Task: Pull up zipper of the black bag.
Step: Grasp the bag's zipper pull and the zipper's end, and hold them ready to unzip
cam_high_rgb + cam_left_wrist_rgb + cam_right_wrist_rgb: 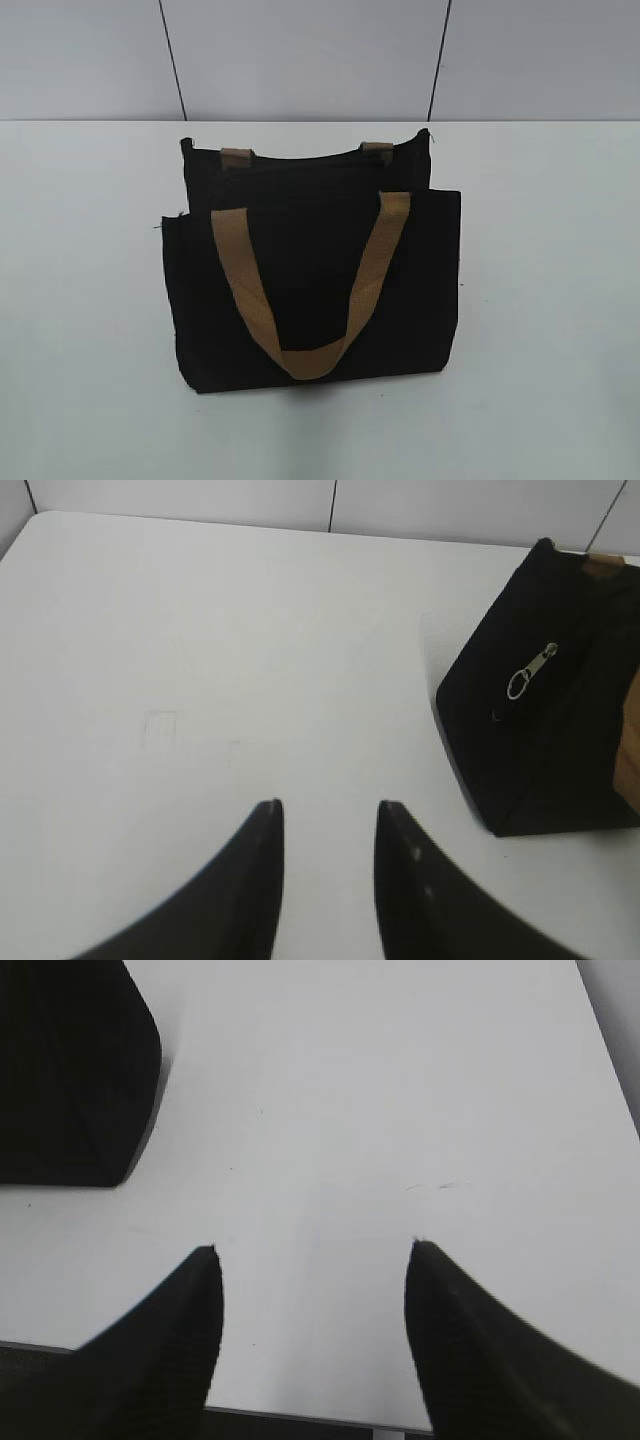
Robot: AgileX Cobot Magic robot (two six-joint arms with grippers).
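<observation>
The black bag [310, 280] stands upright in the middle of the white table, with tan webbing handles; the front handle hangs down over its front panel. In the left wrist view the bag's end [545, 710] shows at the right, with the zipper's silvery pull tab and ring [530, 672] hanging on it. My left gripper [328, 810] is open and empty over bare table, left of the bag. My right gripper [315, 1250] is open and empty near the table's front edge, with a bag corner [70, 1070] at upper left. Neither gripper shows in the exterior view.
The white table [540, 300] spreads on both sides of the bag. A grey panelled wall [300, 50] stands behind it. The table's front edge [300, 1418] lies just under the right gripper.
</observation>
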